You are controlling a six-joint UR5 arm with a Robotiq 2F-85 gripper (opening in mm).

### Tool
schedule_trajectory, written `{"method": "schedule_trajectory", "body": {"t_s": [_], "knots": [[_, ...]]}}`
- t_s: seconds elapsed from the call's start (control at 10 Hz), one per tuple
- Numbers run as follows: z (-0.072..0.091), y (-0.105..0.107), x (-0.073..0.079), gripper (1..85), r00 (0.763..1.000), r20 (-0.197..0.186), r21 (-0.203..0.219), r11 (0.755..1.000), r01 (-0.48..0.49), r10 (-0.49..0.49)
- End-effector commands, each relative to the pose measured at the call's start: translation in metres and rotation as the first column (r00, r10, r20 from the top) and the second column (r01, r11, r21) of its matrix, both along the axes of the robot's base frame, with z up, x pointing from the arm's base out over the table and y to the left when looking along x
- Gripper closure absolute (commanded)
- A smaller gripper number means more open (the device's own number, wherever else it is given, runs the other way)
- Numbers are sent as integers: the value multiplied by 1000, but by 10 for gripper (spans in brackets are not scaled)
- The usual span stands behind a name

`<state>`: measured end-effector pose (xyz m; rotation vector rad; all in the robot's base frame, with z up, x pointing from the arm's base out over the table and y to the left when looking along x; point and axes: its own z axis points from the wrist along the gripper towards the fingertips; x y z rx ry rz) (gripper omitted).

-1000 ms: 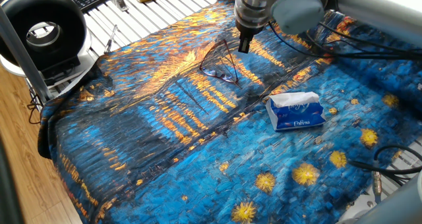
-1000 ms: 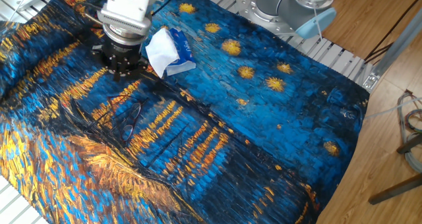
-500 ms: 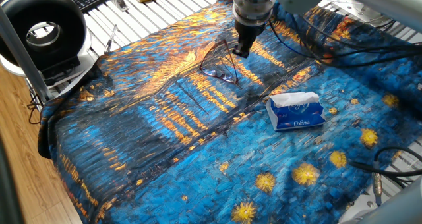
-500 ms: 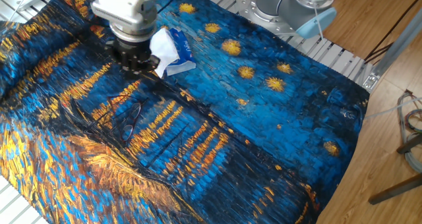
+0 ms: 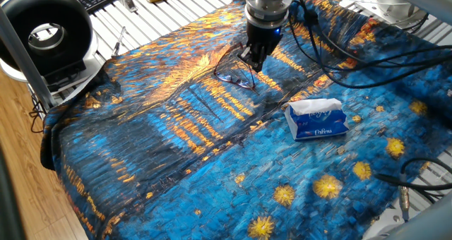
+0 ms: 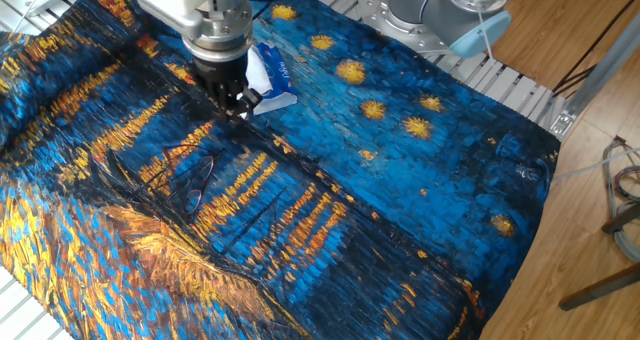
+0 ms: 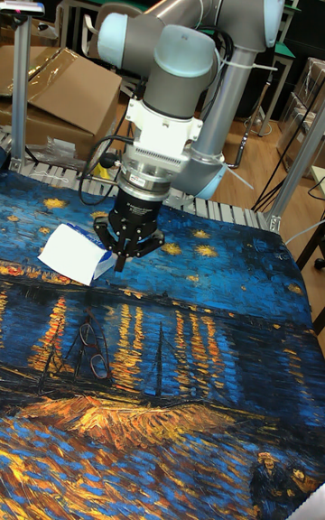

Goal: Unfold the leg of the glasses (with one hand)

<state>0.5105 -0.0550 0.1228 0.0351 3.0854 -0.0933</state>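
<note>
A painted cloth (image 5: 176, 148), deep blue with orange and yellow strokes, covered the table across nearly every view. In the tall fixed view the silver-grey arm (image 7: 194, 23) filled the upper middle of the frame and bent down toward the cloth. A blue-white tissue pack (image 5: 316, 118) lay right of centre in one fixed view, well apart from the work.

The hand (image 5: 253, 55) hung in the upper middle of that view, pointing down, its tips close above the cloth. Its fingers sat near one another, but whether they were fully closed, or pinching anything, could not be told from these pictures.

The glasses (image 5: 236, 72) lay on the cloth just below and left of the hand in that view; in the other fixed view they (image 6: 193, 172) sat in the left middle, below the hand (image 6: 238, 102). Both thin legs angled away from the frame. By my judgement the unfolding was already done.
</note>
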Motion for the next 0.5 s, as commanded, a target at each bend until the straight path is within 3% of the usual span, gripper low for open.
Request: {"method": "schedule_trajectory", "body": {"t_s": [0.0, 0.1, 0.2, 0.4], "knots": [[-4, -8, 7, 847, 999, 12, -17, 999, 40, -39], [-6, -6, 24, 847, 999, 48, -6, 1000, -6, 6], [-10, 7, 36, 847, 997, 70, 44, 999, -15, 12], [-6, 9, 44, 847, 996, 75, 43, 998, -44, 41]]}}
